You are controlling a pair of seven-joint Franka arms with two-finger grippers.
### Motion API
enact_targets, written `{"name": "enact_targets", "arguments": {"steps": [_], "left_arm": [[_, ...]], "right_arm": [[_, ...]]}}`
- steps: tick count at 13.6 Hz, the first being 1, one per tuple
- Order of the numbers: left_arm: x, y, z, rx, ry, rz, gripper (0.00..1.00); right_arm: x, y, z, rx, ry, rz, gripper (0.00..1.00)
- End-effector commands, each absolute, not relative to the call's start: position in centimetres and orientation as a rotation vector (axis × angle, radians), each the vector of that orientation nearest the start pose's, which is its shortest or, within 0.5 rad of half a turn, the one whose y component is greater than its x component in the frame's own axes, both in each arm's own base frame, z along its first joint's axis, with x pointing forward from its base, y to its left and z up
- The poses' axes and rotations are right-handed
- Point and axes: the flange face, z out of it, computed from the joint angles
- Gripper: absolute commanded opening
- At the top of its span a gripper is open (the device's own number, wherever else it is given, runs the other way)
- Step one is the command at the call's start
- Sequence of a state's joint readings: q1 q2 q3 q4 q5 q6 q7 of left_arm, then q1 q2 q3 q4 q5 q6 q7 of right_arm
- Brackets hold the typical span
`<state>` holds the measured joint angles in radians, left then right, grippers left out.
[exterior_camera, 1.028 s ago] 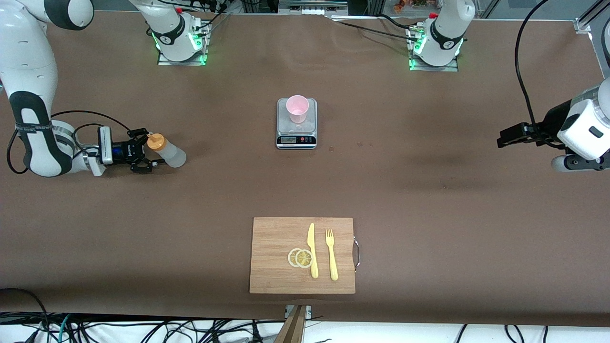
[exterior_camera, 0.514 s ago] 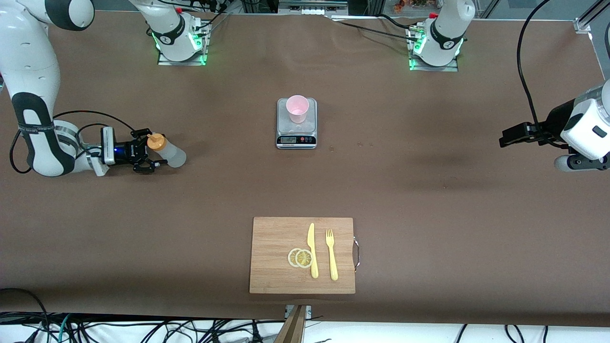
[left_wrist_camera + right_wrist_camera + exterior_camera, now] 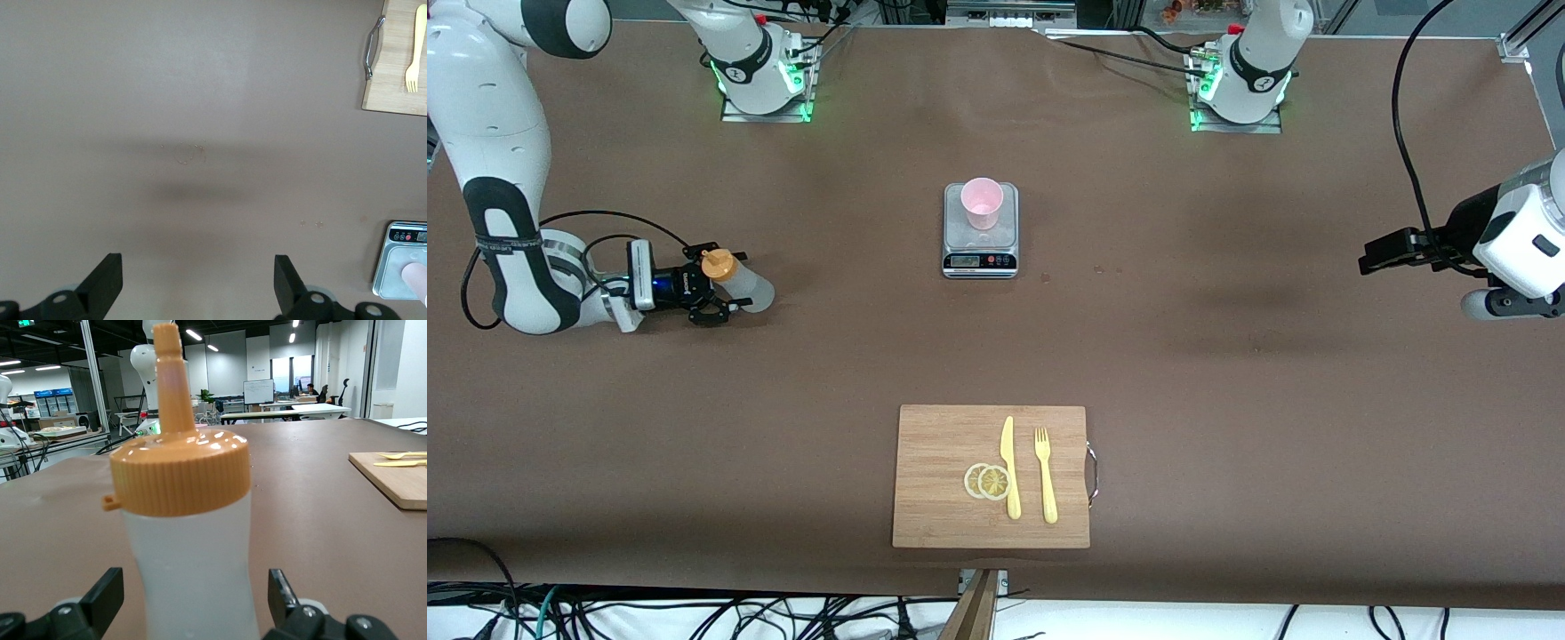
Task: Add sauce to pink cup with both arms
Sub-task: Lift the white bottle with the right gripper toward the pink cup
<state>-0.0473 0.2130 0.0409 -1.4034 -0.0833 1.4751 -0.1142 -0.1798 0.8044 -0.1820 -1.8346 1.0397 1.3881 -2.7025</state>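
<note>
**Right gripper closing in around the sauce bottle**

The right gripper (image 3: 713,286) has been edging forward, its spread fingers (image 3: 100,597) now flanking the sauce (image 3: 738,282), which is standing upright on the table (image 3: 1227,373) at the right arm's end. The pink cup (image 3: 983,203) is sitting on the grey scale (image 3: 980,258) mid-table. The left gripper (image 3: 1369,258) is waiting, fingers spread, over the left arm's end.

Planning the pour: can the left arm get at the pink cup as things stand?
Probably yes. The left gripper hangs open over bare table at its own end, holding nothing. Nothing stands between it and the pink cup on the scale; the right gripper is down at the sauce bottle.
</note>
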Motion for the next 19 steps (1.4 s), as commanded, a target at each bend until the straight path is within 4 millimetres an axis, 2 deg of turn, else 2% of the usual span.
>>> {"name": "enact_targets", "arguments": {"steps": [1, 4, 6, 8, 10, 14, 16, 19], "left_arm": [[60.7, -1.5, 57.6, -3.191, -0.134, 0.238, 1.00], [60.7, -1.5, 57.6, -3.191, -0.131, 0.238, 1.00], [60.7, -1.3, 57.6, -3.191, -0.136, 0.238, 1.00], [60.7, -1.4, 57.6, -3.191, -0.134, 0.238, 1.00], [60.7, -1.4, 57.6, -3.191, -0.134, 0.238, 1.00], [60.7, -1.4, 57.6, -3.191, -0.134, 0.238, 1.00], [60.7, -1.4, 57.6, -3.191, -0.134, 0.238, 1.00], [60.7, -1.4, 57.6, -3.191, -0.134, 0.238, 1.00]], "right_arm": [[52.3, -8.4, 9.8, -1.187, -1.407, -0.896, 0.66], [53.0, -8.2, 10.2, -1.189, -1.415, -0.888, 0.42], [53.2, -8.2, 10.4, -1.198, -1.411, -0.875, 0.38], [53.7, -8.0, 10.7, -1.211, -1.403, -0.853, 0.29], [54.0, -7.1, 10.9, -1.226, -1.383, -0.794, 0.29], [56.6, -4.6, 13.5, -1.235, -1.450, -0.629, 0.19], [57.4, -3.3, 14.9, -1.248, -1.456, -0.587, 0.19], [58.8, -0.5, 19.3, -1.294, -1.518, -0.480, 0.14]]}}
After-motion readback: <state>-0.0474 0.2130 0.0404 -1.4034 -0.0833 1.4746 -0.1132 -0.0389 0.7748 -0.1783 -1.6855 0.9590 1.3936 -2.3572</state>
